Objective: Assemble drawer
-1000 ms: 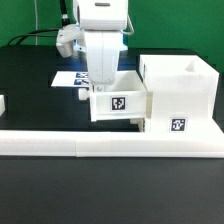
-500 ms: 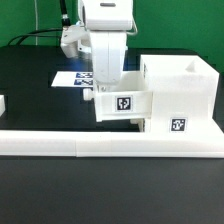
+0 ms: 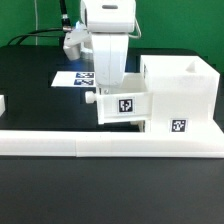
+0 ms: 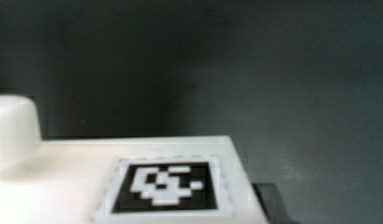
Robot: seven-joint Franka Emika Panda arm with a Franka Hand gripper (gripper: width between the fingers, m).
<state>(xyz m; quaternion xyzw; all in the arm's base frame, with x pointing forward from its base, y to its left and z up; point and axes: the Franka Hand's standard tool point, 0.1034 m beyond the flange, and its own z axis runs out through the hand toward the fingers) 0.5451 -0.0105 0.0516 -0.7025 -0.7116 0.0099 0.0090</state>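
A small white tray (image 3: 122,106) with a square tag on its near face and a round knob (image 3: 90,98) on its left end sits under my gripper (image 3: 109,88). The fingers reach down into the tray, so I cannot see the tips, but the gripper is shut on it. The tray's right end meets the left side of the large boxy casing (image 3: 182,88). In the wrist view a white surface with a square tag fills the lower part. A second small white part (image 3: 2,103) shows at the exterior view's left edge.
The long white L-shaped border wall (image 3: 95,146) runs along the front, against the casing. The marker board (image 3: 72,78) lies flat on the black table behind my gripper. Cables hang behind the arm.
My gripper and the tray have moved toward the exterior view's right, closer into the casing's left side. The casing has not moved.
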